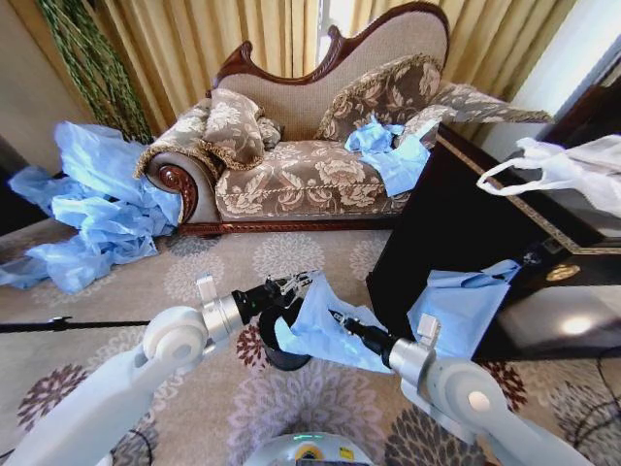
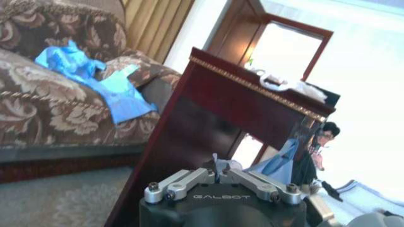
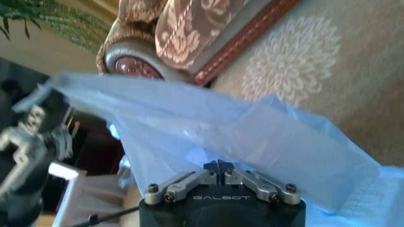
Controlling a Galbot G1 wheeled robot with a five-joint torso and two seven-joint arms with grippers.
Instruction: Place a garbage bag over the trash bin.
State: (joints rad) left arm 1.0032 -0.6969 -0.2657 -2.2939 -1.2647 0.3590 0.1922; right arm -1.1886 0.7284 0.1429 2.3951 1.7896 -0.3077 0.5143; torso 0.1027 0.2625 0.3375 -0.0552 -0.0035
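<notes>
The garbage bag point(image 1: 315, 330), thin light-blue plastic, is stretched between my two grippers low over the patterned carpet. My left gripper point(image 1: 296, 283) is shut on the bag's upper edge. My right gripper point(image 1: 335, 316) is shut on the bag lower and to the right. In the right wrist view the bag point(image 3: 240, 137) spreads wide from the shut right gripper point(image 3: 219, 166) toward the left gripper point(image 3: 41, 130). The left gripper point(image 2: 218, 174) has its fingers together. The trash bin point(image 1: 281, 357), small and black, stands on the carpet right behind the bag, mostly covered by it.
A carved sofa point(image 1: 301, 175) stands behind, with blue plastic point(image 1: 388, 150) lying on it. A big heap of blue sheeting point(image 1: 97, 209) lies at the left. A dark cabinet point(image 1: 437, 233) at the right carries a white handled bag point(image 1: 572, 170); another blue sheet point(image 1: 461, 306) hangs at its front.
</notes>
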